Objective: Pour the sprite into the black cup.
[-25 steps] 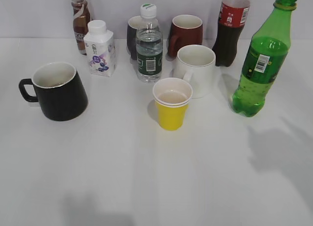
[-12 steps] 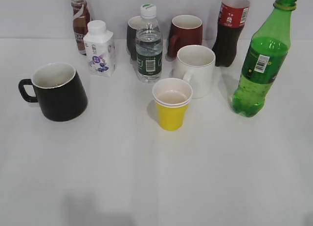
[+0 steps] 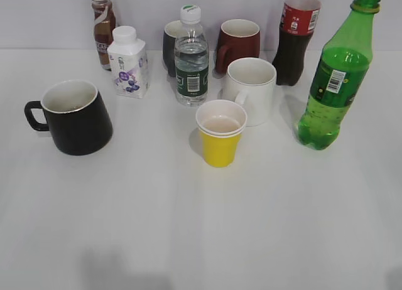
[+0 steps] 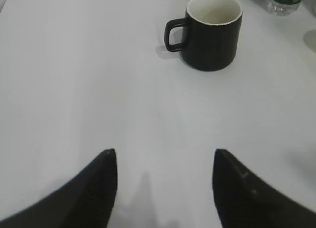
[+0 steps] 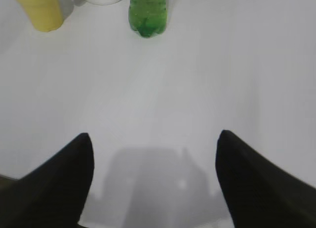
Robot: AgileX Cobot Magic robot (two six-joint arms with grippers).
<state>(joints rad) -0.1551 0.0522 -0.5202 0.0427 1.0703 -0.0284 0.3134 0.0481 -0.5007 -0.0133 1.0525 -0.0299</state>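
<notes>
The tall translucent green plastic bottle (image 3: pixel 337 76) of sprite, with a green cap and with a green label carrying a white barcode patch, is standing upright on the white table (image 3: pixel 188 227); it is serving here as the landmark; green liquid is filling only its lower part. Far to the left of this bottle, across the table, the large glossy black mug (image 3: pixel 75 117) with a white inside is sitting upright, its loop handle pointing away from the bottle. Between them, nearer to the bottle, a yellow paper cup (image 3: pixel 220 133) is standing, and just behind it a white ceramic mug (image 3: pixel 252 90) is almost touching it. Just to the left of the bottle and further back, a dark cola bottle with a red label (image 3: pixel 295 39) is standing; further left in the back row are coming a maroon mug (image 3: pixel 239 44), a clear water bottle with a white cap (image 3: pixel 191 59) and a smaller dark mug (image 3: pixel 171 45) partly hidden behind it, then a small white carton (image 3: pixel 128 63) and a brown drink bottle (image 3: pixel 103 27).

In the right wrist view the right gripper (image 5: pixel 155 181) is hanging above bare table, well apart from the green bottle (image 5: pixel 147 12), with its two dark fingers (image 5: pixel 59 186) standing wide apart and holding nothing; in the left wrist view the left gripper (image 4: pixel 164 186) is also spread wide and carrying nothing, well short of the black mug (image 4: pixel 212 30).
</notes>
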